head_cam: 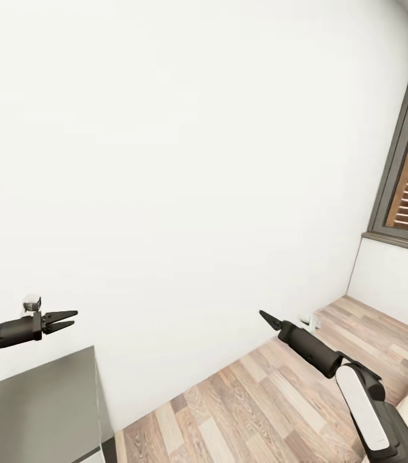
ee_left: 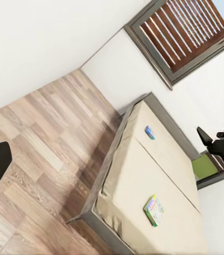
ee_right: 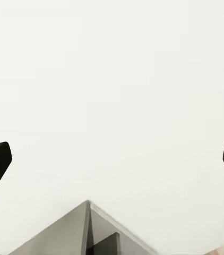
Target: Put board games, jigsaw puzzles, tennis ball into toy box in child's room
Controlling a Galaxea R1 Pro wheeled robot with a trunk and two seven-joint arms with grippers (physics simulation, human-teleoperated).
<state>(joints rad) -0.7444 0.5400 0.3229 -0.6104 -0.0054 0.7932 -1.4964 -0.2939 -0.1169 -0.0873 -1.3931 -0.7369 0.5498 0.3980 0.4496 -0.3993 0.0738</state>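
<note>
Beige bed (ee_left: 160,180) is carrying two board games (ee_left: 153,210), both tools (head_cam: 59,320) spread empty, risking clipping the wall while turning.

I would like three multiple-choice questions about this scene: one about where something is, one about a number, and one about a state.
1. Where do the board games lie?
A. on the wood floor
B. on the bed
C. on the window sill

2. How many board games show on the bed?
A. two
B. three
C. five

3. In what state is the left gripper?
A. shut on a box
B. open and empty
C. shut on a ball

Answers:
1 B: in the left wrist view the small blue board game and the green-orange-red board game rest on the beige mattress of the bed.
2 A: just those two boxes are seen on the mattress.
3 B: in the head view the left gripper has its fingers apart with nothing between them.
</note>
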